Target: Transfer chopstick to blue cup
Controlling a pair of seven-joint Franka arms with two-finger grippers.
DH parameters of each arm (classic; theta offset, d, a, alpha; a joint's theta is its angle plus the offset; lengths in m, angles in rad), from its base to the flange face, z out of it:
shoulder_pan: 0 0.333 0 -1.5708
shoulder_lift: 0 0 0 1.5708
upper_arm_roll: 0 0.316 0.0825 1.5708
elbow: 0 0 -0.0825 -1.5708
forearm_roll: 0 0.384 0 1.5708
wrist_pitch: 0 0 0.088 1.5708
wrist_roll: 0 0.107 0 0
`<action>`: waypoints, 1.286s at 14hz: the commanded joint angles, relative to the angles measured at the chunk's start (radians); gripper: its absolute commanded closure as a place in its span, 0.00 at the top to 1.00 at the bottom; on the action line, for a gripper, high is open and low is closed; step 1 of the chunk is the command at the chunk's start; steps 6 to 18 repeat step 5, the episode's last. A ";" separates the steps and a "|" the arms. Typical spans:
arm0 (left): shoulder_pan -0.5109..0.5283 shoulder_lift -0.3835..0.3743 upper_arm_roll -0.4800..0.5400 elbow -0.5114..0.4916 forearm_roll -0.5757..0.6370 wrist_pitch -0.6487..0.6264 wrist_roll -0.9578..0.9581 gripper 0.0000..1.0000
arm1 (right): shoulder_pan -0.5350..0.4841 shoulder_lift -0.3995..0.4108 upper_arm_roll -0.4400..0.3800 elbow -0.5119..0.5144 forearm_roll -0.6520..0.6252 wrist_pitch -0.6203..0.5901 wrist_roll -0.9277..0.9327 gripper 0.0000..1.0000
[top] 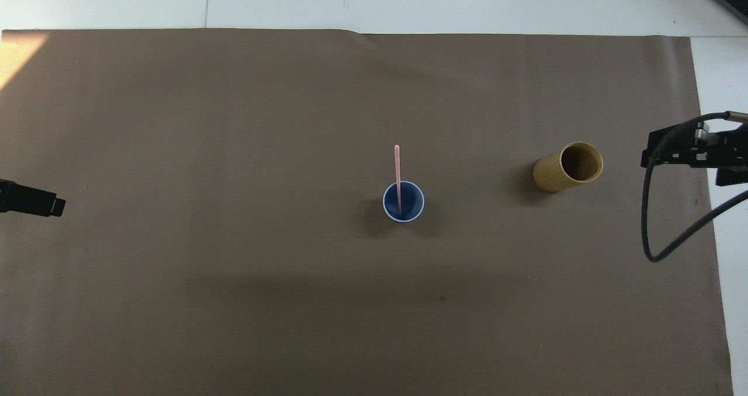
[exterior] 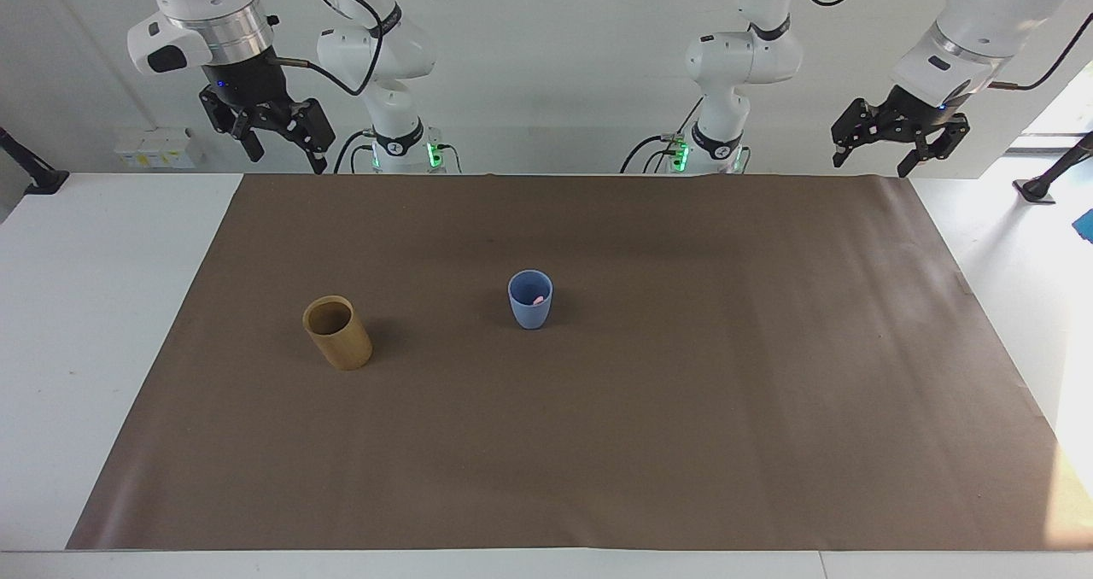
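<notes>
I see one chopstick (top: 397,174) standing in the blue cup (exterior: 530,299) mid-bench, so I judge the transfer done. Both pincers hang released and empty, right (exterior: 275,137) and left (exterior: 897,139) over the robots' corners; next I'd just park them.

Only two obstacles on table (exterior: 598,442): blue cup (exterior: 530,300) with chopstick (top: 397,174) upright inside, and tan cup (exterior: 337,332) toward right arm's end, well apart. Wide gap between them. Both pincers raised at the table's ends.
</notes>
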 commanded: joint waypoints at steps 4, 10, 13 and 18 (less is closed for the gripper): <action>0.004 -0.013 -0.002 -0.014 0.008 0.002 -0.010 1.00 | -0.022 -0.031 0.003 -0.043 0.028 0.000 -0.075 1.00; 0.004 -0.013 -0.002 -0.014 0.008 0.001 -0.010 1.00 | -0.022 -0.031 0.003 -0.046 0.027 0.000 -0.075 1.00; 0.004 -0.013 -0.002 -0.014 0.008 0.001 -0.010 1.00 | -0.022 -0.031 0.003 -0.046 0.027 0.000 -0.075 1.00; 0.004 -0.013 -0.002 -0.014 0.008 0.001 -0.010 1.00 | -0.022 -0.031 0.003 -0.046 0.027 0.000 -0.075 1.00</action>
